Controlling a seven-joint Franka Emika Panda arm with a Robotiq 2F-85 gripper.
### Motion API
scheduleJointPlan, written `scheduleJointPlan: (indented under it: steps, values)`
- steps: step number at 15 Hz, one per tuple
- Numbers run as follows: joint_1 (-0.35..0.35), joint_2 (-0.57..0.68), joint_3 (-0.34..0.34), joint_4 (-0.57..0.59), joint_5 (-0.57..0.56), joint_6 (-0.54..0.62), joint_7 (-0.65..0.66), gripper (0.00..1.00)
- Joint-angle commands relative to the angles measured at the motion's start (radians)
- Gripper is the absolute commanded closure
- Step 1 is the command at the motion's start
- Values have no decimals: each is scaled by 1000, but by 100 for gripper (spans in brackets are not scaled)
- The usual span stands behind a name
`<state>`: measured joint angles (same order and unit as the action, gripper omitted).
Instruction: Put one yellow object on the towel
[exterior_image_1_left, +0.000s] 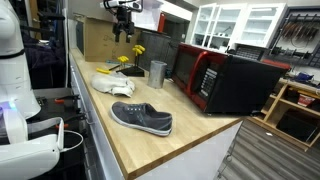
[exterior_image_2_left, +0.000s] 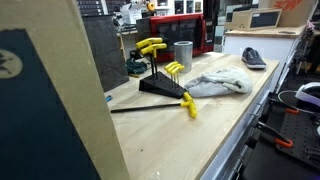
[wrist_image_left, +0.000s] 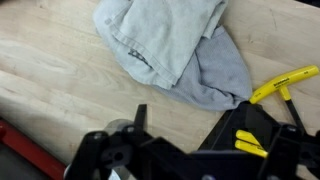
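A grey towel lies crumpled on the wooden counter; it also shows in an exterior view and in the wrist view. Yellow T-handle keys stand in a black rack, seen beside the towel in the wrist view. One yellow key lies loose on the counter in front of the rack. More yellow handles show next to the towel. My gripper hangs high above the rack and towel; it looks open and empty.
A metal cup stands behind the towel. A grey shoe lies near the counter's front. A red and black microwave sits to the side. The counter edge runs along the shoe.
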<state>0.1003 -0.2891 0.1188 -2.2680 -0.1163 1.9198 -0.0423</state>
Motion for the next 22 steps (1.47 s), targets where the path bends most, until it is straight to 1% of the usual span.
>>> scheduleJointPlan:
  steps: [1, 7, 13, 14, 15, 19, 20, 22]
  values:
    - [8, 97, -8, 112, -9, 3, -78, 0]
    - [12, 234, -19, 307, 32, -25, -280, 0]
    - [33, 349, 15, 458, -13, -96, -494, 0]
    - [39, 374, 23, 487, -10, -121, -496, 0]
    - [29, 322, 14, 407, 2, -60, -458, 0]
    - [29, 336, 17, 416, 3, -64, -461, 0]
    - [31, 330, 19, 395, -16, -53, -458, 0]
    - [32, 330, 24, 381, -18, -7, -506, 0]
